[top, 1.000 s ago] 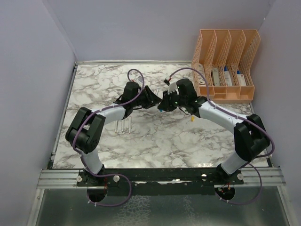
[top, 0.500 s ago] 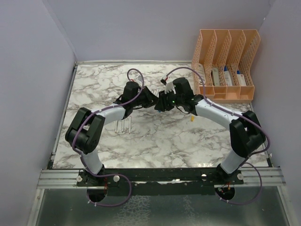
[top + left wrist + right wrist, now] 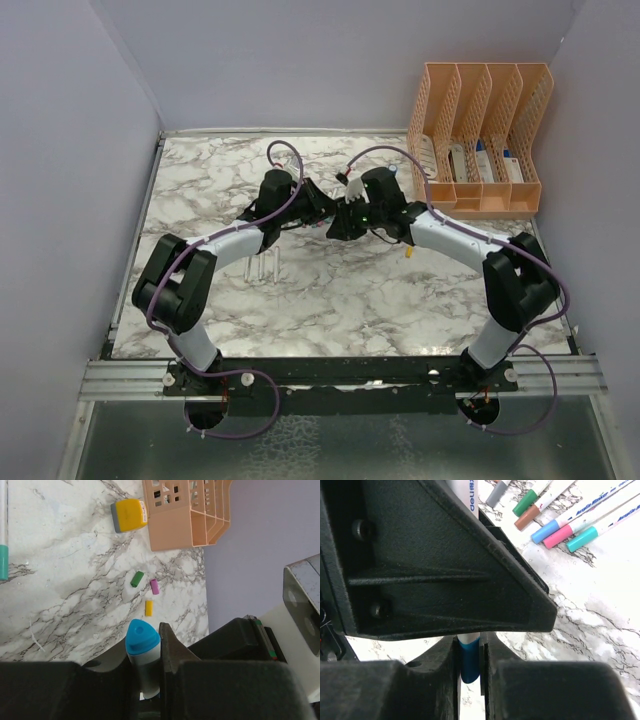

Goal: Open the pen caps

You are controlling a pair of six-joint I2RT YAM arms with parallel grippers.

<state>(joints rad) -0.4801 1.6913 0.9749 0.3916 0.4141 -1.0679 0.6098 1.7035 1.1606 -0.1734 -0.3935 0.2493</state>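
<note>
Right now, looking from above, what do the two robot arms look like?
Both the left arm and right arm have white links and chunky black joints. Thin purple cables loop along them. The left gripper and right gripper are black with two blocky fingers each.

links (image 3: 238, 240): white, possibly pale grey | joints (image 3: 185, 285): black | cables (image 3: 283, 146): purple

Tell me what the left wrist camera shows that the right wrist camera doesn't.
Only the left wrist view: a green cap, a purple cap and a yellow cap lying loose, a stubby yellow block and the orange file rack. Only the right wrist view: the row of capped pens; the left view catches just one teal-capped pen at its edge. Both: the marble table and the held pen, a blue end pinched in the left gripper in one view, in the right gripper in the other.
</note>
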